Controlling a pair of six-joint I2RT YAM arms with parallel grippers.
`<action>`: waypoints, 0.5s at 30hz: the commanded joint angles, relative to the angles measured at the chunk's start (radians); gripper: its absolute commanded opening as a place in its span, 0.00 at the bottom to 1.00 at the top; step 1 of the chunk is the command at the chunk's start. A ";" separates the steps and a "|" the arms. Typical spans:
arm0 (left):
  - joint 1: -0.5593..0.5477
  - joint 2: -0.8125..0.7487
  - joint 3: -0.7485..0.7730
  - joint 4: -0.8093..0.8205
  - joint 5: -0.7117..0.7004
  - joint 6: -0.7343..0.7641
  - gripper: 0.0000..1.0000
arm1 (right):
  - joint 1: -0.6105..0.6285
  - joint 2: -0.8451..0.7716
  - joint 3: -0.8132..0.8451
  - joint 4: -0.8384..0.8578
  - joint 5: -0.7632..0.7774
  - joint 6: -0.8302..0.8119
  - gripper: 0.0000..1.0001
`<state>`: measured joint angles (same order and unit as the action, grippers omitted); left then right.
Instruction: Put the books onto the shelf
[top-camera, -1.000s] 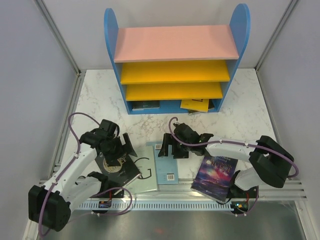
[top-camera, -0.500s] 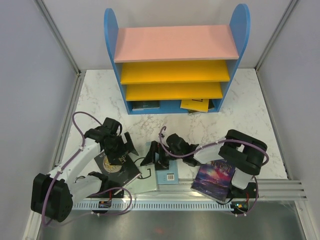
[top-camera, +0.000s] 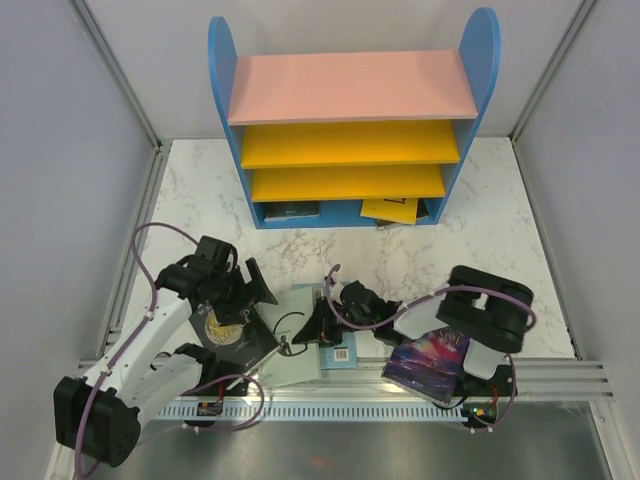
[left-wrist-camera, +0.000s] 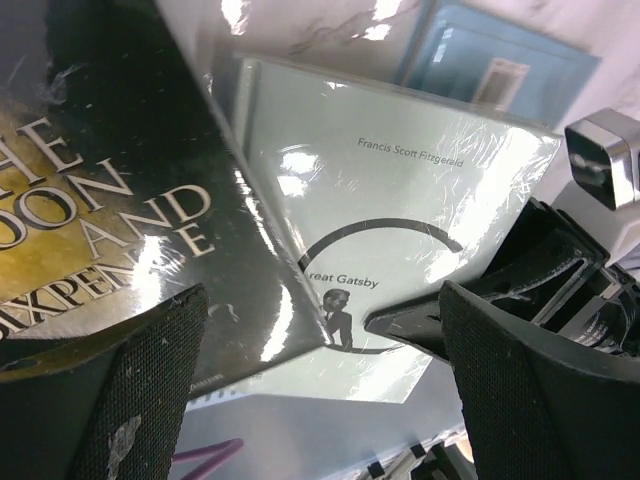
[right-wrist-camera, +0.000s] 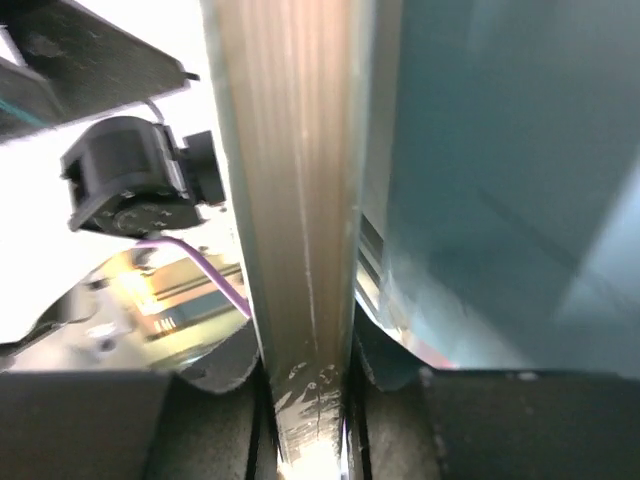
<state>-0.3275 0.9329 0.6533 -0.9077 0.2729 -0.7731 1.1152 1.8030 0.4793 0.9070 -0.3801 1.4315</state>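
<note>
At the near edge of the table (top-camera: 200, 190), the right gripper (top-camera: 308, 332) has changed most. A second ago it stood wide open farther back, over the light-blue book (top-camera: 342, 352). It has since swung toward the near edge and leftward and closed on the right edge of the Great Gatsby paperback (top-camera: 288, 366). The left gripper (top-camera: 236, 300) has barely shifted and still hangs spread wide, holding nothing, over the black moon book (top-camera: 240, 342). Of the books, only the paperback has moved, slightly to the right.

The right wrist view alone shows the pinch up close, with the cream page edge clamped between both fingers (right-wrist-camera: 225, 375). The left wrist view alone lets the paperback's (left-wrist-camera: 400, 220) title and author be read. It also shows a dark right finger lying across that cover's edge, and the black book (left-wrist-camera: 100, 200) overlapping its left side.

A galaxy-covered book (top-camera: 430, 362) lies partly under the right arm.

On the shelf (top-camera: 350, 85), the bottom compartment holds a dark book (top-camera: 290, 210) at left and a yellow book (top-camera: 390, 209) at right.
</note>
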 joint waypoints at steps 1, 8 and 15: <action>-0.004 -0.039 0.101 0.018 0.023 0.012 0.98 | -0.029 -0.253 0.098 -0.390 0.122 -0.171 0.00; -0.002 -0.058 0.209 0.150 0.116 0.041 1.00 | -0.139 -0.614 0.245 -0.993 0.230 -0.293 0.00; -0.004 -0.088 0.137 0.433 0.323 -0.034 1.00 | -0.218 -0.731 0.367 -1.013 0.138 -0.258 0.00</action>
<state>-0.3279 0.8627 0.8204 -0.6628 0.4465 -0.7696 0.9070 1.1194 0.7387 -0.1757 -0.1612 1.1625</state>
